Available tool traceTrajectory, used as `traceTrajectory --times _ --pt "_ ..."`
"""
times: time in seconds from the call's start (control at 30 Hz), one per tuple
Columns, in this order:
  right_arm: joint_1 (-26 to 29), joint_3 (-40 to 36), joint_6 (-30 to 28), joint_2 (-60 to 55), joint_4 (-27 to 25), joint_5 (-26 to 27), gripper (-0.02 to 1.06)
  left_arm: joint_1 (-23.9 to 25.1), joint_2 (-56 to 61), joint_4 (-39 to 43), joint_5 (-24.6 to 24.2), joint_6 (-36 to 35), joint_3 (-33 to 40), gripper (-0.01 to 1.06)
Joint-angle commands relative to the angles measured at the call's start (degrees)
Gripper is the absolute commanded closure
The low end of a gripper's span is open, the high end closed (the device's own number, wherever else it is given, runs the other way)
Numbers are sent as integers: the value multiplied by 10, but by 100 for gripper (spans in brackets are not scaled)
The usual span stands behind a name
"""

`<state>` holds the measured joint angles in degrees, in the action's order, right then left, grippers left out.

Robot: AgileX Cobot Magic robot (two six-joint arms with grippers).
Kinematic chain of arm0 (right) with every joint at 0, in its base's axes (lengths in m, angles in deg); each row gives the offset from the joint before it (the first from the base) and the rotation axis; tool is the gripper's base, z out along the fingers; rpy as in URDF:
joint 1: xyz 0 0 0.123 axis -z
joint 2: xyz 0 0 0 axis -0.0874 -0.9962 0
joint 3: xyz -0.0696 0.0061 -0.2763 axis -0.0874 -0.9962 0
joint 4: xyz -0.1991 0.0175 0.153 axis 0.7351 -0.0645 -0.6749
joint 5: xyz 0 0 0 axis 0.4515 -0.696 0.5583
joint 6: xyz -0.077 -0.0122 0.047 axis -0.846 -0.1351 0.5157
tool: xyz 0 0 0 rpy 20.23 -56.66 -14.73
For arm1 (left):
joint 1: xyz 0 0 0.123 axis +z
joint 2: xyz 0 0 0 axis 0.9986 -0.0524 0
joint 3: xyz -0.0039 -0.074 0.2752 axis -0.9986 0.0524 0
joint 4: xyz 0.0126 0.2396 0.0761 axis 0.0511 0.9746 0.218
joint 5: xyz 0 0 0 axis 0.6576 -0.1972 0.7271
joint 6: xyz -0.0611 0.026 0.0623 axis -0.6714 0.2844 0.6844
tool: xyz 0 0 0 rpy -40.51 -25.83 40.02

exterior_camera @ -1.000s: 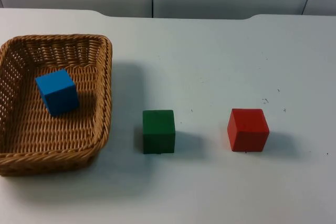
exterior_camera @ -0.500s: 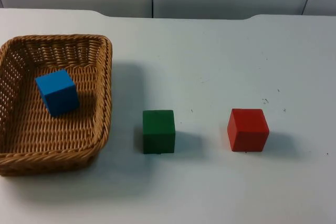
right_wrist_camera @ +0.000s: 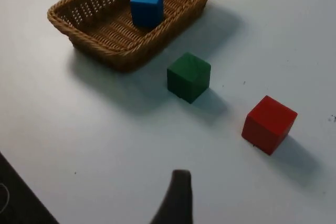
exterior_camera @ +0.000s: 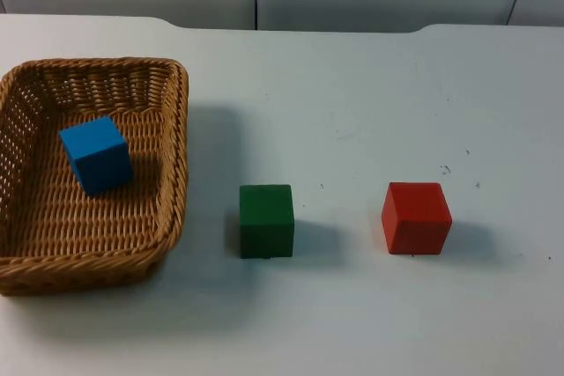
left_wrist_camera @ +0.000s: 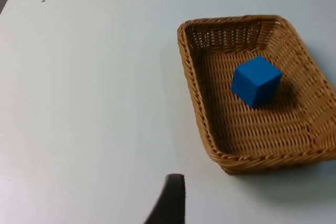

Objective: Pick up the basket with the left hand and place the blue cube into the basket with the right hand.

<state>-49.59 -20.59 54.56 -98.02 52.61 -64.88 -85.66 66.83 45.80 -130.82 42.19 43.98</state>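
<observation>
A woven wicker basket stands on the white table at the left. The blue cube lies inside it, near the middle. In the left wrist view the basket and the blue cube lie ahead of my left gripper, which hovers well clear of the rim, over bare table. My right gripper hangs above the table, away from the basket and the blue cube in it. Neither gripper holds anything that I can see.
A green cube sits just right of the basket, and a red cube stands further right. In the right wrist view the green cube lies between my right gripper and the basket, the red cube off to the right. The grey partition runs behind the table.
</observation>
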Motion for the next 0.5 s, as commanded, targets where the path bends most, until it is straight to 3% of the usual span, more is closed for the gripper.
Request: traceTrajectory --times 0.0,0.23,0.47 --pt "-1 -4 10 19 12 11 29 2 3 3 -6 -5 -3 26" --pt "-1 1 31 70 7 0 29 2 3 0 15 -5 10 26" --pt "-1 19 48 140 9 -53 29 2 3 -3 22 -1 15 26"
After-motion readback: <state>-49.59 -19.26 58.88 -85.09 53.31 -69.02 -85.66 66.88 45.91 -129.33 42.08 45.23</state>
